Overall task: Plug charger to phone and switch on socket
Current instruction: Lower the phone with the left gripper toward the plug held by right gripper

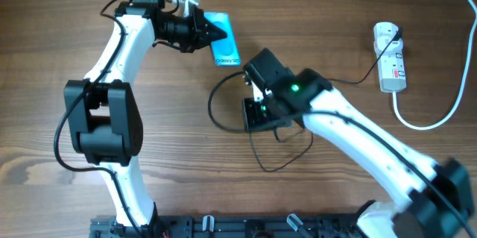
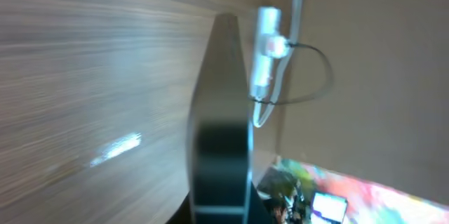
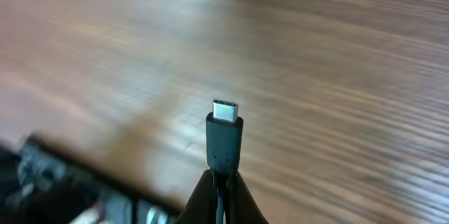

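Charger [image 3: 224, 136] is clamped just behind its metal plug between the clenched jaws of the right gripper [image 3: 223, 185], with the plug pointed out over the wooden table [image 3: 337, 55]. From overhead, its thin black cable is seen looped below and to the right of the phone [image 1: 226, 40] and is run on to the socket [image 1: 390, 59], which is laid far to the right of the phone, a white lead [image 1: 432, 119] trailing from it. The phone is grasped at its left end by the left gripper [image 1: 209, 33], jaws closed on it, cyan screen facing up. The charger plug is held apart from the phone, to its lower right.
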Available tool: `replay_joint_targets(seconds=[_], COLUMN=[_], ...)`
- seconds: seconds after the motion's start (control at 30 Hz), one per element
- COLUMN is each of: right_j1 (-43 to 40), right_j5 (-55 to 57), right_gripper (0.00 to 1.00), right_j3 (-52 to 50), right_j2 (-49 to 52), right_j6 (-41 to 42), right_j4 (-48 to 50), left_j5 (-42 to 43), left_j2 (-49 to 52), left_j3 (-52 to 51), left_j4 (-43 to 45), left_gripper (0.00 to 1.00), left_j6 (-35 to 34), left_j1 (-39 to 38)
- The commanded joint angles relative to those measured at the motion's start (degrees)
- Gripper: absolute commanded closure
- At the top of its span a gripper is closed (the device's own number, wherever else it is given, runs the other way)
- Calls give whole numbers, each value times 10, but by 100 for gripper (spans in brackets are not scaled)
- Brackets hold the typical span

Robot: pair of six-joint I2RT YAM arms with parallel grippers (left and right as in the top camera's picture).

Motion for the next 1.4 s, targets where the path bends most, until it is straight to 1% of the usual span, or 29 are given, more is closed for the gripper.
replay_joint_targets(seconds=[0.0,0.07,0.2,0.33,0.53,0.73,0.87,0.93,1.03,1.07,1.17,1.37], right_j1=[35,52,56,53,51,31,17,7,-8,-15,-38,-44], right_j5=[-25,-12,35,82,144,144,121,108,82,69,5,12], right_gripper=[96,96,96,96,96,96,96,96,96,96,96,96], right_j3=[5,5,5,5,5,17,32,34,35,35,35,35], right_j2=[-42,-47,-47,-47,-47,-47,-47,-47,-47,-47,-47,-47], right_j6=[-48,-52,9,52,108,85,63,63,62,59,22,18], right_j4=[-1,1,-1,-1,-12,-16,-12,-5,3,7,29,29], left_j5=[86,86,83,83,83,83,85,107,163,169,169,169], left_j2=[-27,-34,-49,-59,-60,-60,-60,-60,-60,-60,-60,-60], left_j3=[11,11,11,11,11,11,11,11,11,11,11,11], left_j4=[10,10,10,12,7,3,1,-3,-12,-12,-14,-16], left_gripper=[96,96,96,96,96,96,96,96,96,96,96,96], left_j6=[58,87,126,130,129,128,128,134,179,183,188,188], left_j1=[-31,-50,-90,-110,-101,-97,-97,-97,-97,-97,-97,-97])
